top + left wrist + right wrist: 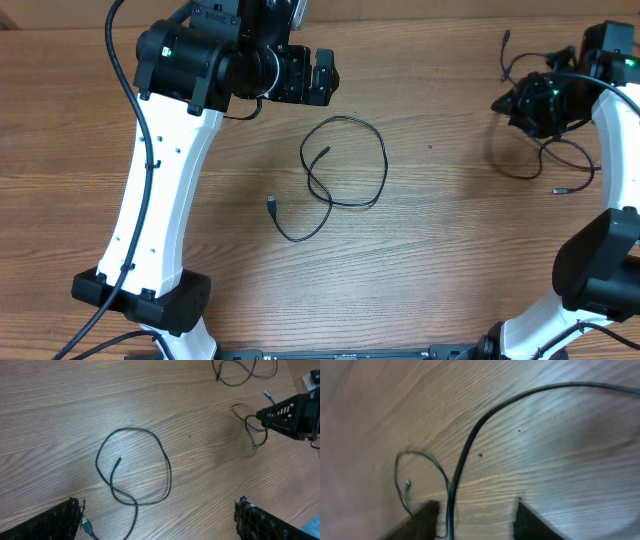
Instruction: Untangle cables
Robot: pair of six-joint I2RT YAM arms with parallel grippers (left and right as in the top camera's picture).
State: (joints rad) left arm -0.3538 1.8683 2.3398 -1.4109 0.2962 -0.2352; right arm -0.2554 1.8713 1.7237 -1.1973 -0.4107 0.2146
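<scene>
- Our brown wooden table (450, 260) holds everything flat except one partly raised cable.
- Our left claw (160, 520) hangs wide open over one thin black looped cable (386, 165), lying free mid-table.
- Our right claw (475, 520), part open, sits at the black cable tangle (548, 150) to loosen it.

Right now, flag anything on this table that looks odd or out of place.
The bunch of cables under the right tool lies in overlapping loops, with one strand running between its parted jaws. The lone cable in the middle crosses itself twice. Nothing else stands out.
</scene>
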